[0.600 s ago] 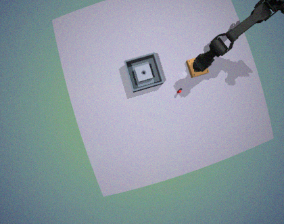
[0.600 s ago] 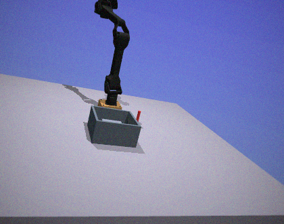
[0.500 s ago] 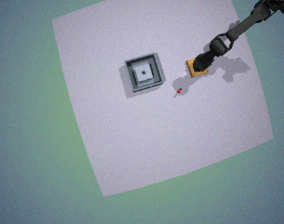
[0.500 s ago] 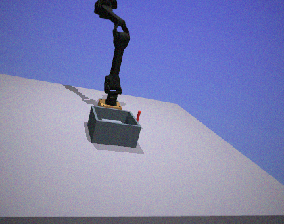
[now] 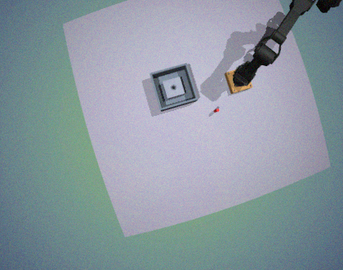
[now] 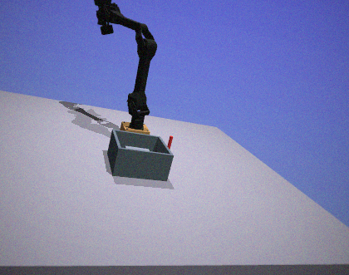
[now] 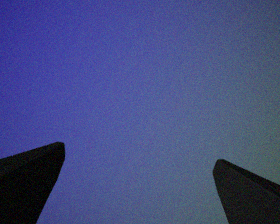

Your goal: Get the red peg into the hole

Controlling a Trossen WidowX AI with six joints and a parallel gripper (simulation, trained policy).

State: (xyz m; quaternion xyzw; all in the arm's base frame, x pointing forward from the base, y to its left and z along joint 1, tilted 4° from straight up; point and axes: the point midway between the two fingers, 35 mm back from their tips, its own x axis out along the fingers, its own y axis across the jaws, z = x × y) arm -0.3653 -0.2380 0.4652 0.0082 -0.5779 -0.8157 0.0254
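Observation:
The red peg stands upright on the pale table, outside the box; its lower end is hidden behind the box wall in the exterior view. The open grey box stands to the left of the peg in the top view. The white plate lies inside it, with a dark, empty-looking hole at its middle. My gripper is open and empty, its fingers wide apart. It is raised high above the table, far from peg and box, and the wrist view shows only background between the fingers.
The arm rises from an orange base plate, near the peg and box. The arm reaches to the upper right in the top view and casts a shadow on the table.

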